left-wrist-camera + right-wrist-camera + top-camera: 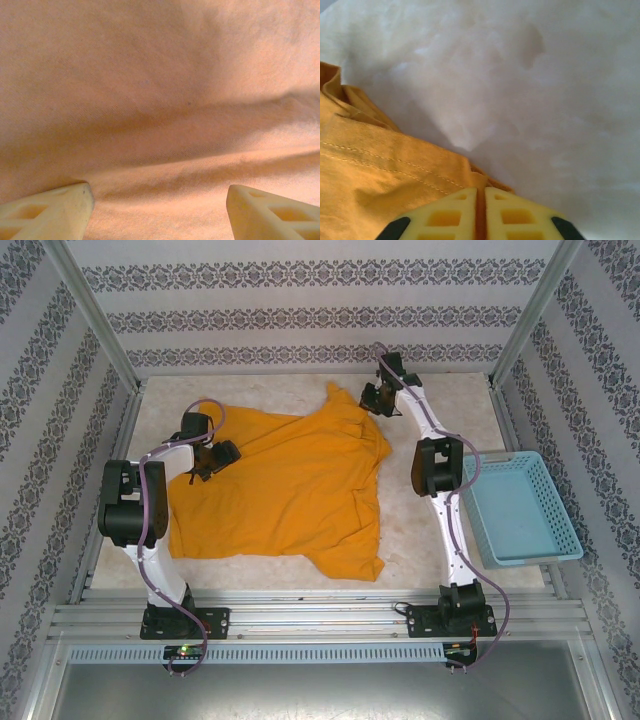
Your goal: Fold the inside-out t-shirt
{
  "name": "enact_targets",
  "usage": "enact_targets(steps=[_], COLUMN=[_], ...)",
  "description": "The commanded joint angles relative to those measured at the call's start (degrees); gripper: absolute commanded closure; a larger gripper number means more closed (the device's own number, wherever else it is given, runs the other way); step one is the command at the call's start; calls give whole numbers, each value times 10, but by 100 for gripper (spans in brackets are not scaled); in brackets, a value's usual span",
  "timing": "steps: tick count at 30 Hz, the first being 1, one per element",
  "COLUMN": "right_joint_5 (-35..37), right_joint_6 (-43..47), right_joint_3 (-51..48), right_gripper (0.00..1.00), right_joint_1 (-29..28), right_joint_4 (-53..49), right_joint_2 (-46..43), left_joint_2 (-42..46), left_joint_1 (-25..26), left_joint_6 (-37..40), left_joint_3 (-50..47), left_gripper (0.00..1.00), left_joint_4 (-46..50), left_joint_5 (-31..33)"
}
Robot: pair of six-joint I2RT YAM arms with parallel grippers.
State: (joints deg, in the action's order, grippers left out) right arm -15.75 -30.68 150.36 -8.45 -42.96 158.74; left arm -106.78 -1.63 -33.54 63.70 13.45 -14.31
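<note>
From where I stand, the t-shirt [280, 490] lies spread on the table [420, 540], covering its middle and left. The basket [515, 510] sits at the table's right edge, apart from the t-shirt, with the right arm [440, 490] between them. The left gripper [205, 465] hangs over the t-shirt's left part. The right gripper [372, 400] is at the t-shirt's far right corner, on its edge, near the table's far side.

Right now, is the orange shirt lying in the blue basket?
No, the t-shirt lies spread on the table, apart from the basket at the right.
</note>
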Motion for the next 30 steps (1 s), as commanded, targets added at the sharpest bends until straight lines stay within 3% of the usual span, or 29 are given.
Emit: enact_targets(steps=[1,3,13,30], right_joint_5=[-9,6,85,-5], right_joint_6=[-4,8,89,65], right_joint_3=[43,47,60,89], right_gripper=[95,100,100,100], right_joint_1=[2,2,5,-6], right_joint_4=[5,10,60,208], right_joint_2=[11,4,-61,-31], left_joint_2=[-19,-20,-20,-21], left_joint_1=[-8,-8,-8,-7], left_joint_6=[8,9,11,13], left_joint_3=[-24,-24,-26,-28], left_gripper=[27,27,27,27], left_joint_4=[42,42,47,50], left_joint_5=[13,13,20,16])
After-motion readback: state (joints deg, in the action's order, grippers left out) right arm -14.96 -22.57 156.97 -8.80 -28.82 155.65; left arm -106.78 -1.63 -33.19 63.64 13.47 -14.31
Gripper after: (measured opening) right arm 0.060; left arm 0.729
